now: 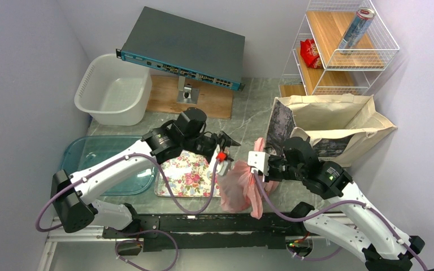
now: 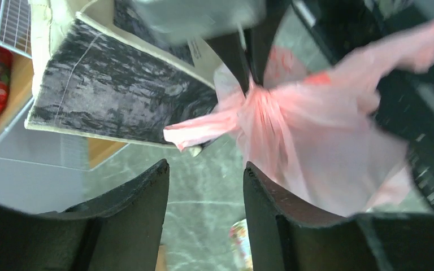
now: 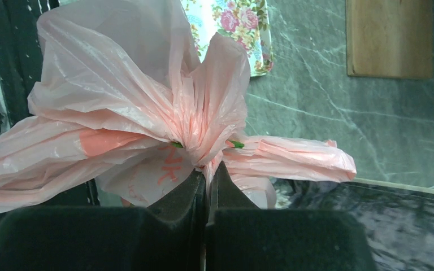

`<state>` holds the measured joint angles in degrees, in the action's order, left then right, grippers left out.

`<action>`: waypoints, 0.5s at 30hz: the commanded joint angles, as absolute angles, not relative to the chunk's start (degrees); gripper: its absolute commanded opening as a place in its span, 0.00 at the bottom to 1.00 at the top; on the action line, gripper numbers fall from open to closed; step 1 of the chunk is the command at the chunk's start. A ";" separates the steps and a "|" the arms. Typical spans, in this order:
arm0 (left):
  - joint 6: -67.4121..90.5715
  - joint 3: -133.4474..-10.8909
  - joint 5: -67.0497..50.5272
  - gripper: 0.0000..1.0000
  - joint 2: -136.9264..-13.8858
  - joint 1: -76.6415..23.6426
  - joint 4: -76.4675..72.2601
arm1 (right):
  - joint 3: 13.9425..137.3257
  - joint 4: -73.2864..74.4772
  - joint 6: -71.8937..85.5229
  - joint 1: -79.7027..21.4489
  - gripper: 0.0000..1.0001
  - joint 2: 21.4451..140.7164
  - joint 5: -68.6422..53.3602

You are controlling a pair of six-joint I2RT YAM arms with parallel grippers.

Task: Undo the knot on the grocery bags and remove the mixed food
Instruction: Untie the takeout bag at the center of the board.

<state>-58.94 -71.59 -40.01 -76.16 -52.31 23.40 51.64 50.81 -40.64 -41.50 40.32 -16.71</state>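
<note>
The thin pink plastic bag [image 1: 238, 186] hangs above the table's near edge, between my two grippers. Its knot [image 3: 200, 132] is a bunched pink lump with loose tails spreading to both sides, and small green bits show at its edges. My right gripper [image 3: 207, 169] is shut on a fold of pink plastic just under the knot [image 2: 252, 96]. My left gripper [image 2: 205, 166] is open, a little short of the bag [image 2: 322, 135], with nothing between its fingers. The beige canvas tote [image 1: 328, 121] with its dark panel [image 2: 118, 96] stands behind. The mixed food is hidden.
A floral tray [image 1: 186, 172] lies under the left arm, with a blue tray [image 1: 99, 158] to its left. At the back stand a white basket [image 1: 113, 90], a network switch [image 1: 183, 48] and a wooden board [image 1: 164, 99]. A wire rack [image 1: 344, 51] holds a silver can [image 1: 357, 28] and a red packet [image 1: 309, 53].
</note>
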 commanded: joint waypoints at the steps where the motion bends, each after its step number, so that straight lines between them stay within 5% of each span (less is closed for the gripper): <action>1: -25.01 -73.47 -46.72 0.53 -74.80 -52.38 17.43 | 48.46 43.41 -31.38 -41.39 0.00 37.48 -18.66; 5: -12.64 -68.34 -46.37 0.61 -74.86 -53.25 6.57 | 48.26 43.35 -29.92 -41.33 0.00 36.19 -19.60; 15: -18.76 -66.85 -42.73 0.64 -79.78 -57.66 2.66 | 48.76 43.16 -28.94 -41.22 0.00 36.44 -21.62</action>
